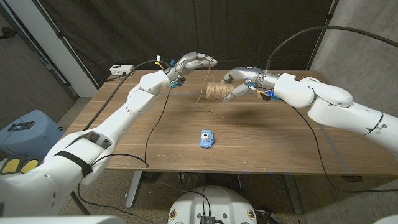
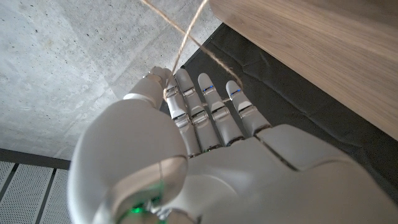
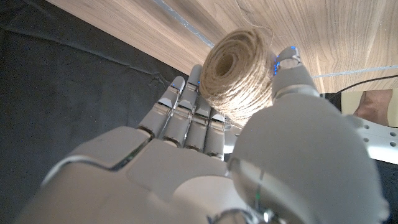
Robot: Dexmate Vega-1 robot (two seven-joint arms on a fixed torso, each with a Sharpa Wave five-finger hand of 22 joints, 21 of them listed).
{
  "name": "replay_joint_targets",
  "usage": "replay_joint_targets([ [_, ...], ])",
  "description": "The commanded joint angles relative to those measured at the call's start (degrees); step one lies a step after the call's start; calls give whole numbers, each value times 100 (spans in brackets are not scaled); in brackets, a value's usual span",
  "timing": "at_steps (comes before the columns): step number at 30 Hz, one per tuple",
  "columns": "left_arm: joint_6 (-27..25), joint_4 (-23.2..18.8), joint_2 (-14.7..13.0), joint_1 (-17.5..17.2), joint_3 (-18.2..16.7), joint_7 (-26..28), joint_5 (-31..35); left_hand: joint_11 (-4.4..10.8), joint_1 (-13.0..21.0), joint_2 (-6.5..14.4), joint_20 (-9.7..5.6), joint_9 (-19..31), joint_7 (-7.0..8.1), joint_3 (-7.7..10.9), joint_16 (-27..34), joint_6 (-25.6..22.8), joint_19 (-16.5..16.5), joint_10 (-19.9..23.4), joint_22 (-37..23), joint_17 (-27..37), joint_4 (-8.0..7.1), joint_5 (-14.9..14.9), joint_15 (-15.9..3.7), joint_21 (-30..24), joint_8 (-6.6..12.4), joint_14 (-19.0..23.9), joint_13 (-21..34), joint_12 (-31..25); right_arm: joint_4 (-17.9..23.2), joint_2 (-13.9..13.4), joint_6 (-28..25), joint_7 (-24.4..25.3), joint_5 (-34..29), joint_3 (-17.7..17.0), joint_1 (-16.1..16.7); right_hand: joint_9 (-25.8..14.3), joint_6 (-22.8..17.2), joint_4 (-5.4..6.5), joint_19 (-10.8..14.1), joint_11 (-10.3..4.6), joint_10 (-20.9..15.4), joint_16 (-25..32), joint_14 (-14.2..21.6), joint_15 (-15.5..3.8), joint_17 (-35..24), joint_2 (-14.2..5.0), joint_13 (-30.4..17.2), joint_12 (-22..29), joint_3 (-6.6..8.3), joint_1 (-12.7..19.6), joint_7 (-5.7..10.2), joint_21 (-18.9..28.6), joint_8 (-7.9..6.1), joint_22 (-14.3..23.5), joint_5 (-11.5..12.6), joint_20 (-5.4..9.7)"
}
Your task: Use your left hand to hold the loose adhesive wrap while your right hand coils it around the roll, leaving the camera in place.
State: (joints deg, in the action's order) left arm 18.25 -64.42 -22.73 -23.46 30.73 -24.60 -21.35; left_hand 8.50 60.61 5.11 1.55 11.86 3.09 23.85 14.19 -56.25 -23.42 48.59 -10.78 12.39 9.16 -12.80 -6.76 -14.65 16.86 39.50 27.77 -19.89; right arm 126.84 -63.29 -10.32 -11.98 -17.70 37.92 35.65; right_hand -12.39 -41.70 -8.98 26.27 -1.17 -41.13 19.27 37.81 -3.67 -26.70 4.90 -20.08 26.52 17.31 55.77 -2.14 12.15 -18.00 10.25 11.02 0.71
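The roll is a spool of tan twine [image 1: 217, 92], not adhesive wrap; it hangs above the far middle of the table. My right hand [image 1: 244, 78] grips the spool [image 3: 239, 74] between thumb and fingers [image 3: 186, 112]. To its left my left hand [image 1: 194, 62] is raised and pinches the loose twine strand [image 1: 204, 81]. The strand [image 2: 188, 30] runs out from between that hand's thumb and fingers [image 2: 205, 106]. A loose loop of twine [image 1: 214, 113] trails onto the wood. The small blue camera [image 1: 208, 139] sits near the table's middle, apart from both hands.
A white box [image 1: 120, 70] lies at the wooden table's [image 1: 273, 143] far left corner. Black cables [image 1: 151, 134] cross the left and right of the tabletop. A blue seat [image 1: 25, 129] stands off the left edge.
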Motion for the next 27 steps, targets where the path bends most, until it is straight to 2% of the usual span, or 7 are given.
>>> replay_joint_targets([
  [1, -70, 214, 58, 24, 2, -43, -28, 10, 3, 47, 13, 27, -9, -37, -14, 18, -14, 13, -33, 16, 2, -22, -2, -4, -9, -41, 27, 23, 66, -90, 40, 51, 99, -156, 22, -18, -864, 42, 58, -764, -792, -7, 60, -849, -19, -650, -17, 40, 3, 374, 829, 7, -19, 19, 25, -2],
  [27, -305, 486, 139, -17, 53, -3, 29, 0, 9, 49, 24, 28, -3, -49, -29, 67, 15, -10, -34, 27, 3, -23, -5, 7, -36, -80, 50, 57, 123, -220, 208, 158, 362, -436, 90, -20, -882, 40, 57, -757, -831, -19, 71, -855, -34, -657, -17, 40, -2, 374, 834, 6, -19, 20, 25, -3],
])
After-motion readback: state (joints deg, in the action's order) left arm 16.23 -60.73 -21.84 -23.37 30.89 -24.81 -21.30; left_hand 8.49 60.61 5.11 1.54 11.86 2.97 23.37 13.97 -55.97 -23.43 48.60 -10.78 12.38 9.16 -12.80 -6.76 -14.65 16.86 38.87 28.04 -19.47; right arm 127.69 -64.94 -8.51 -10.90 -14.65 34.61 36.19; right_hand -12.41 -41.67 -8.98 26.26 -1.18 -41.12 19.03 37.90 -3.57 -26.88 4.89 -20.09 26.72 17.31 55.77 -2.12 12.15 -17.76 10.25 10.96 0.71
